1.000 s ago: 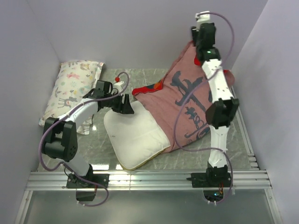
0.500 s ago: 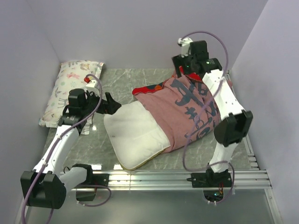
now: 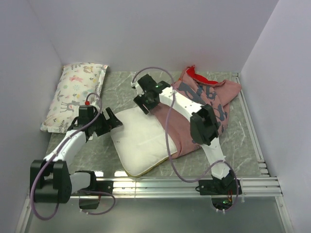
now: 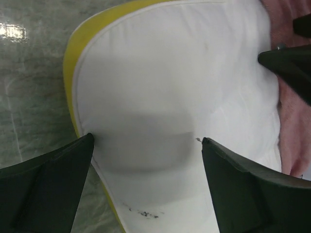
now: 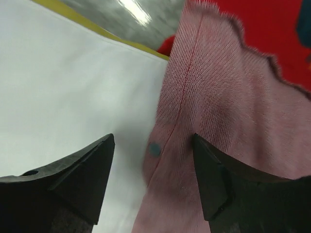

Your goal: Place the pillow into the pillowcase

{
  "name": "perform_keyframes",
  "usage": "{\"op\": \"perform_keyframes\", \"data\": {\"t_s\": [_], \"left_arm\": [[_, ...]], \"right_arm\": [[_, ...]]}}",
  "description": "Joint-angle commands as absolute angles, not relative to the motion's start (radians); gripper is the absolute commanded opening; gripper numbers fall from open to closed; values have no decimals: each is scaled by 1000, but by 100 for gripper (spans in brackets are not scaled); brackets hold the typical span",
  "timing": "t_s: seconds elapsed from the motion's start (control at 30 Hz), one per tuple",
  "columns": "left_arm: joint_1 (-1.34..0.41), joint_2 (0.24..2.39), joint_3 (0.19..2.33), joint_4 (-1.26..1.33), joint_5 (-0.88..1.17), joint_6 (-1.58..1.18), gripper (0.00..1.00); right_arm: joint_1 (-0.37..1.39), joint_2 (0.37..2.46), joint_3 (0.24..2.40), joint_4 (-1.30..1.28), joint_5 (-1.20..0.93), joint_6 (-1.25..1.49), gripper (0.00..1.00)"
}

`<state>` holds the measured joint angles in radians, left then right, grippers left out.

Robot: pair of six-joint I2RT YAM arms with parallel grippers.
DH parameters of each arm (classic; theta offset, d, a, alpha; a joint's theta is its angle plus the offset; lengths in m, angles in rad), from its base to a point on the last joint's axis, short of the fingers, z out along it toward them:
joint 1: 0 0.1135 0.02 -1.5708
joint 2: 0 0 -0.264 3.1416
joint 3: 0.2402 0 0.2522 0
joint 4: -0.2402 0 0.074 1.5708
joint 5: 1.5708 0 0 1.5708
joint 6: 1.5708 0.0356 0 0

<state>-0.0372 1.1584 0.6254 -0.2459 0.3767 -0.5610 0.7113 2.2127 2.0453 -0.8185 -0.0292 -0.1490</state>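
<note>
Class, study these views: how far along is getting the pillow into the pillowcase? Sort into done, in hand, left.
Done: one end of the pillow lies under the edge of the pillowcase. In hand: nothing gripped; the left arm has its jaws open above the bare pillow, the right arm its jaws open over that edge. Left: most of the pillow shows, so the case probably needs pulling over it.

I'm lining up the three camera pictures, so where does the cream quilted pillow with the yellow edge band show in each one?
Top external: the cream quilted pillow lies at the centre, slightly low.
Left wrist: it fills most of the picture.
Right wrist: it takes the left half.
Shared landmark: the dull pink pillowcase fabric borders the pillow's right side in every view.
</note>
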Motion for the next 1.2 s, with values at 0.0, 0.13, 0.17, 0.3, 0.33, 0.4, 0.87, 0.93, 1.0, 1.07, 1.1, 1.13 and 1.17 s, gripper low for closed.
{"op": "perform_keyframes", "data": {"t_s": [0.0, 0.13, 0.17, 0.3, 0.33, 0.4, 0.87, 0.93, 1.0, 1.07, 1.1, 1.13, 1.17], "left_arm": [[-26, 1241, 695, -235, 334, -591, 98], [-26, 1360, 715, -215, 351, -601, 94], [-26, 1379, 712, -210, 356, -603, 92], [-28, 1456, 700, -137, 434, -610, 74], [-29, 1482, 695, -121, 448, -620, 68], [-38, 1503, 690, -77, 484, -627, 63], [-230, 1551, 721, 438, 769, -1000, 0], [-224, 1557, 715, 456, 758, -1067, 0], [-193, 1559, 681, 454, 726, -1094, 0], [-155, 1562, 626, 450, 687, -1120, 0], [-146, 1559, 612, 439, 674, -1118, 0], [-138, 1555, 600, 428, 658, -1108, 0], [-132, 1552, 589, 401, 646, -1097, 1]], "right_arm": [[710, 2229, 2126, -856, 89, -117, 71], [710, 2250, 2066, -812, 175, -129, 62], [710, 2249, 2059, -802, 189, -129, 59], [710, 2227, 2069, -810, 132, -118, 40], [713, 2224, 2092, -816, 115, -117, 40], [716, 2211, 2105, -821, 86, -120, 31], [821, 2115, 2290, -803, -878, 76, 0], [821, 2099, 2263, -704, -960, 142, 0], [793, 2098, 2243, -658, -982, 196, 0], [752, 2117, 2226, -672, -896, 180, 0], [740, 2121, 2214, -679, -850, 163, 0], [729, 2131, 2198, -687, -806, 147, 0], [716, 2134, 2185, -698, -770, 111, 0]]}}
